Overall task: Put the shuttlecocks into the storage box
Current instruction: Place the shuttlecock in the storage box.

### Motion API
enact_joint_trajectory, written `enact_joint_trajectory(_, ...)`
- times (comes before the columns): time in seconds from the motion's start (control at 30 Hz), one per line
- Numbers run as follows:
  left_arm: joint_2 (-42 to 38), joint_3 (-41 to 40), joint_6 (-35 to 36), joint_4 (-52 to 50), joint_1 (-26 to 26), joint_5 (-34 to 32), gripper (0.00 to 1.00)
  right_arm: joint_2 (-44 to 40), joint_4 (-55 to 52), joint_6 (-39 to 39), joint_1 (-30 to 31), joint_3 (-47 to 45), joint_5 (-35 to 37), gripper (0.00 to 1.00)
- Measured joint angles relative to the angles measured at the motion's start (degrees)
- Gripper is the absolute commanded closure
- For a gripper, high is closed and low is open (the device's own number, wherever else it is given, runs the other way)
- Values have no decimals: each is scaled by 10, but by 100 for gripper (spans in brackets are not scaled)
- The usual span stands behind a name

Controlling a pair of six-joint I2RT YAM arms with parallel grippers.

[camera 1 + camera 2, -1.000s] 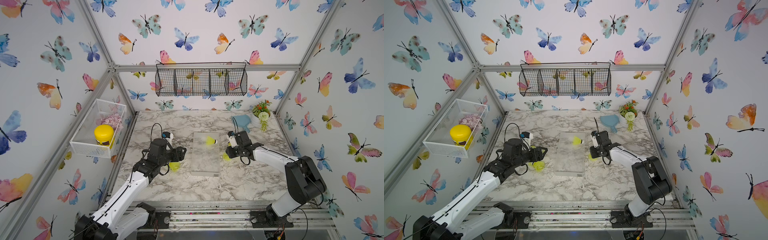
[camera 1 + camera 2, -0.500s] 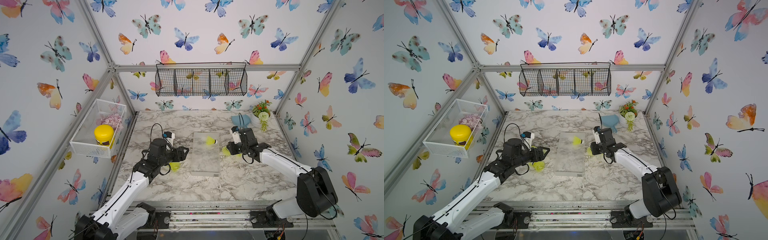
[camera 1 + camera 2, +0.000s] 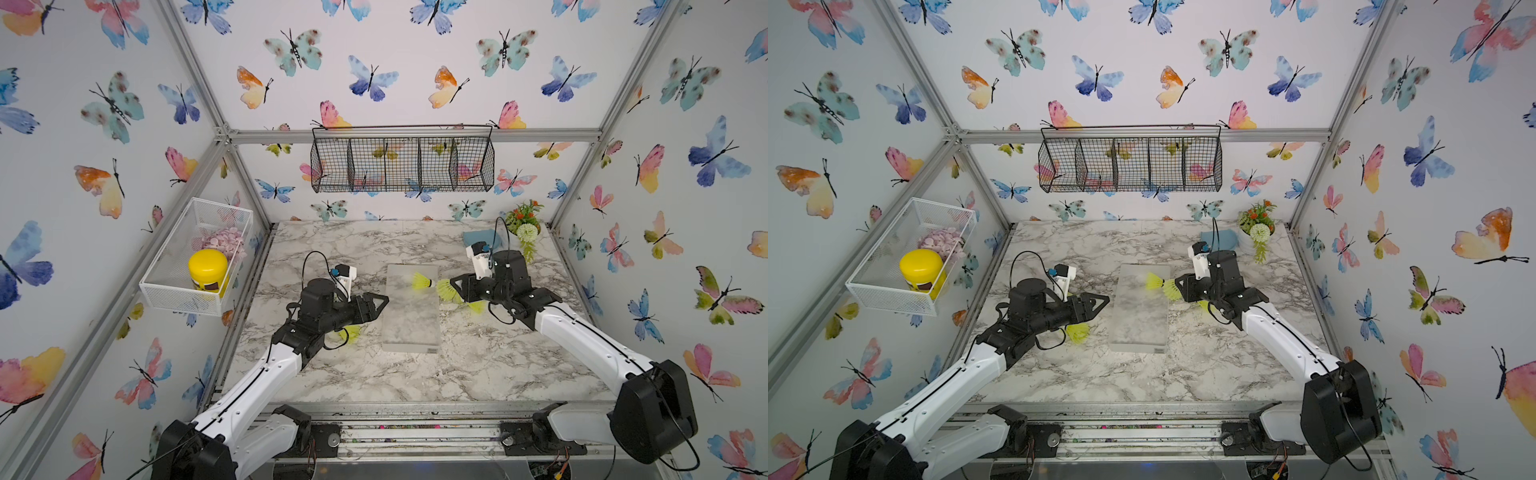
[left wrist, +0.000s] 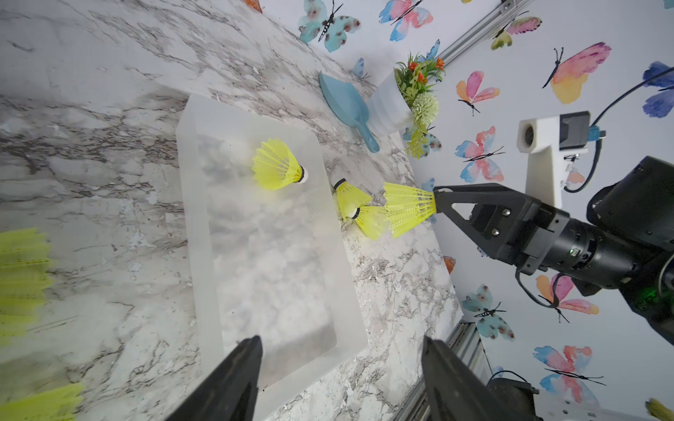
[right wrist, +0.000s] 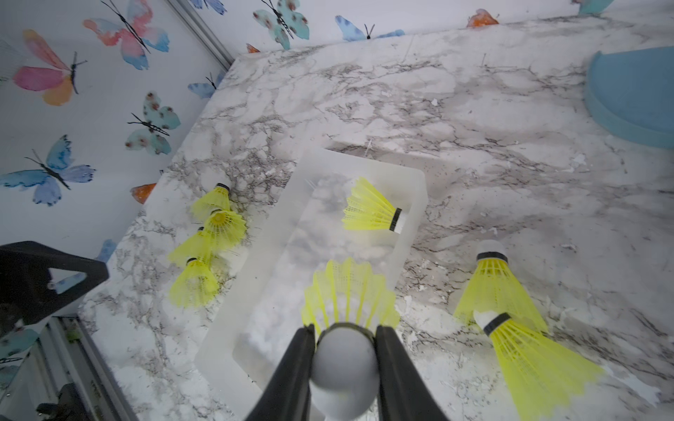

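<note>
Left gripper, a black two-fingered claw on a white and black arm, hangs above the grey-veined white marble tabletop. Its fingers are spread wide with nothing between them, and it points toward the box.

Beneath and beside it, on the table left of the box, lies a cluster of four small neon yellow-green plastic shuttlecocks. Each has a flared skirt, a black band and a white rounded tip, and they touch or overlap one another.

At the centre of the table sits the storage box, a clear frosted shallow rectangular plastic tray. Its long sides run away from the robot, and a small label marks its near right corner. One shuttlecock lies on its side inside the box at the far end, white tip toward the right wall.

Just right of that wall, the right gripper pinches another shuttlecock by its white tip. Its fingers press against both sides of the tip, and the skirt points toward the box, raised off the table. Below it, two more shuttlecocks lie together on the table close to the box's right side.

Farther right, at the back corner, a light blue plastic scoop rests beside a white pot of artificial green and orange plants.
</note>
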Motion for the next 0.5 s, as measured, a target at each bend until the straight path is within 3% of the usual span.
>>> enact_joint_trajectory(0.5,74,7,-74,137,-76,52,30,7,166,115,0,-41,-166,68)
